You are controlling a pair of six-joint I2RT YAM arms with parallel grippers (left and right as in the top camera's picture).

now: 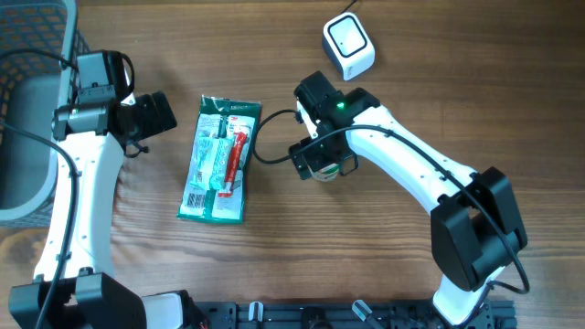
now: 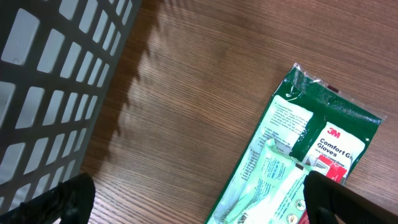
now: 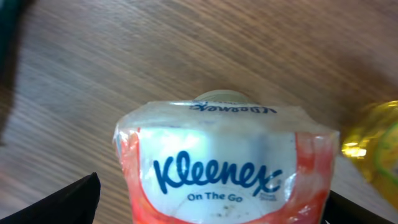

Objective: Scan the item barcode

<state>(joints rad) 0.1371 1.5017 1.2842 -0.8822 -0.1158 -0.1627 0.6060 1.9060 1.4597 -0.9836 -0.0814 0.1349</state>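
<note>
Right pincer (image 3: 214, 205): spread wide | Kleenex pack (image 3: 217, 155): between its fingers

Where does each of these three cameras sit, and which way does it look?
Overhead: above the table, facing straight down at the gloves packet, scanner, left arm and right arm.
Left wrist: on the left arm, looking along its fingers at the table.
Right wrist: close over a Kleenex pack, fingers at the bottom corners.
Shared: overhead and left wrist both show the gloves packet and basket.
</note>
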